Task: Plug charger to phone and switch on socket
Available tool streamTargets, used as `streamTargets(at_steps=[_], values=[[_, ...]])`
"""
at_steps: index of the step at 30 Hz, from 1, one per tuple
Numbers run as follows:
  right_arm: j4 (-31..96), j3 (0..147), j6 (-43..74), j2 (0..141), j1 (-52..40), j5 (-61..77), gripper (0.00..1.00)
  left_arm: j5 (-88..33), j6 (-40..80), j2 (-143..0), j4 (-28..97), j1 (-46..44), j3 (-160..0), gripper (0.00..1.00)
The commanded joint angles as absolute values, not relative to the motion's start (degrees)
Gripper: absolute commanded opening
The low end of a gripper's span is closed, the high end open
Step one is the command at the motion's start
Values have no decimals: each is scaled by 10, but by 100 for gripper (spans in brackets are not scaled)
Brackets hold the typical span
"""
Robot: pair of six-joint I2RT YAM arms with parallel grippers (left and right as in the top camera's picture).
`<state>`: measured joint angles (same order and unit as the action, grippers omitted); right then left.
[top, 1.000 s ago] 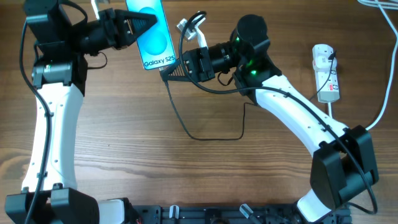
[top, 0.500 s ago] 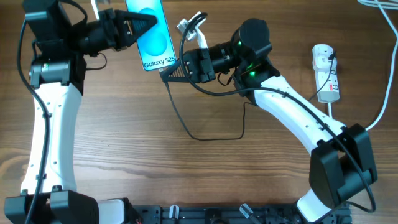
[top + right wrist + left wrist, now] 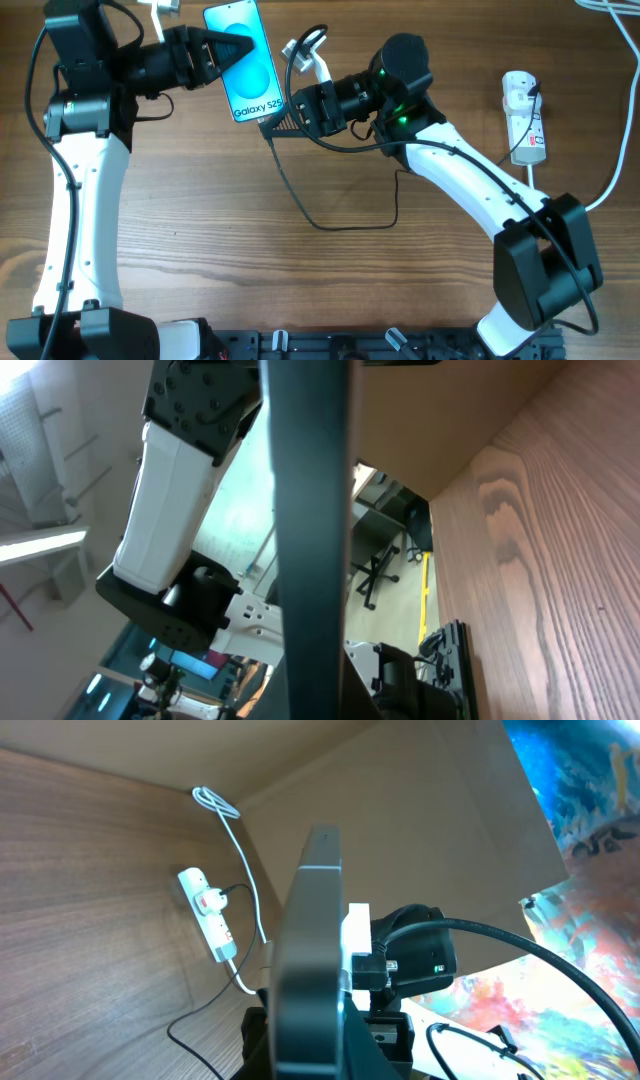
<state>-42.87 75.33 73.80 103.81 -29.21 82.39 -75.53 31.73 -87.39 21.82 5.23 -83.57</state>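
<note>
Overhead view: one phone (image 3: 252, 62), screen up and lifted off the worktop (image 3: 230, 290), is gripped at its left edge by the left gripper (image 3: 228, 52), whose fingers are clamped on it. The right gripper (image 3: 275, 117) meets the phone's bottom edge from the other side, clenched on the free end of the one charger (image 3: 350, 225). The two grippers are nearly tip to tip, with little room between them. The charger's cable drops from the right gripper and loops across the worktop on the side nearer the robot bases, where the surface is otherwise bare. Both grippers work high above the worktop. One socket (image 3: 526, 130) lies well beyond the right gripper's wrist, near the right edge, with its white cord (image 3: 612, 185) curving alongside it.
</note>
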Motion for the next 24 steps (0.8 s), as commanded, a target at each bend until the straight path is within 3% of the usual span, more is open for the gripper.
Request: streamTargets(at_steps=[1,17,24], values=[[-484,792,741,1020,-282,604,4,-820,244,-870,243,-6,-806,4],[-531,792,768,1020,-281,537,4,-811,241,-870,305,-11,-806,4],[-531,792,775,1020,-281,514,4,-751,242,-870,307,-64,-806,4]])
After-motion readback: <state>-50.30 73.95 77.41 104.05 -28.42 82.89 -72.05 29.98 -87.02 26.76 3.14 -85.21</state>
